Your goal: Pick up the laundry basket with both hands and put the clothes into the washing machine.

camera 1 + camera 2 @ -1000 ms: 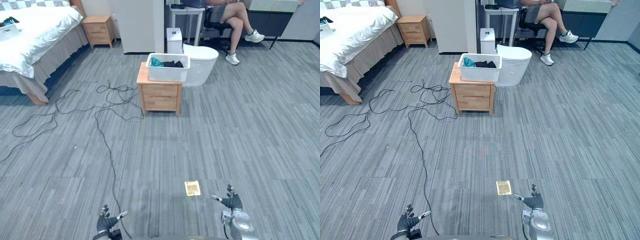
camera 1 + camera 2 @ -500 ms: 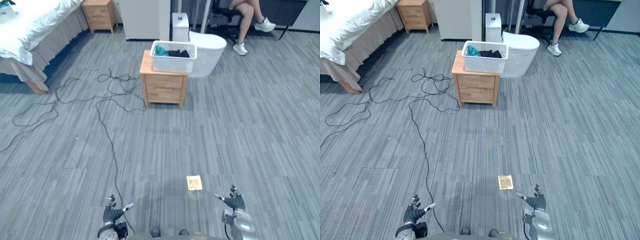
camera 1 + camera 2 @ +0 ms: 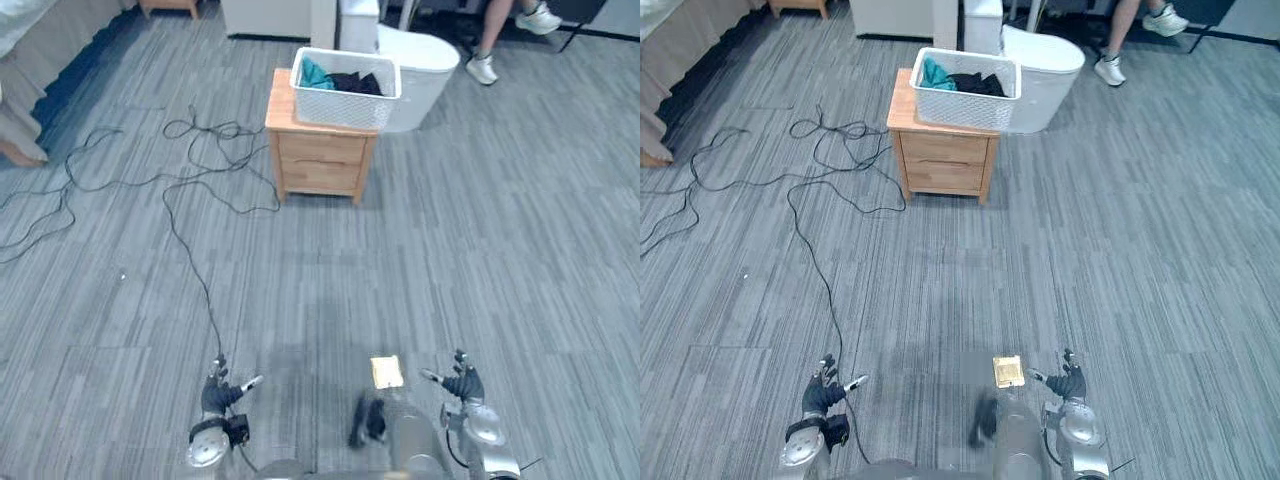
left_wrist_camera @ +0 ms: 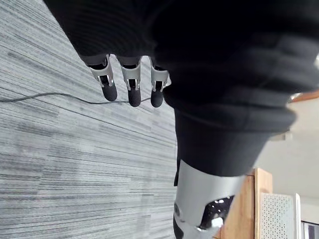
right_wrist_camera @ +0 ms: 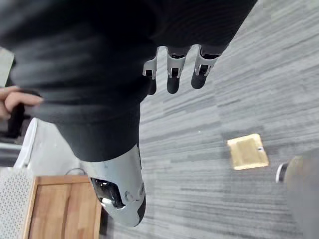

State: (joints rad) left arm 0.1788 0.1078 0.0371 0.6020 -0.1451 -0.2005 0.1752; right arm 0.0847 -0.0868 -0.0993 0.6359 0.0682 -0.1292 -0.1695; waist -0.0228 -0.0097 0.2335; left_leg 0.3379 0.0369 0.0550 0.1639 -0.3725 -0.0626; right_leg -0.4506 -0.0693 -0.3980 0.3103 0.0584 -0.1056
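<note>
While the white lattice plastic laundry basket (image 3: 340, 108) of teal and dark clothes (image 3: 342, 81) sits untouched on the light wooden two-drawer cabinet (image 3: 318, 165) beside the white rounded toilet (image 3: 425, 68), left hand (image 3: 215, 395) and right hand (image 3: 463, 385) hang well apart from it, fingers loose, empty: lifting, loading outstanding.

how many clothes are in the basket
2: a teal garment at the laundry basket's left end, a black garment beside it to the right. More may lie hidden underneath.

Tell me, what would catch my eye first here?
A white basket of clothes on a wooden nightstand, far ahead across the grey floor, with a white rounded toilet just behind it. Low in front, the left hand and right hand hang open, holding nothing.
</note>
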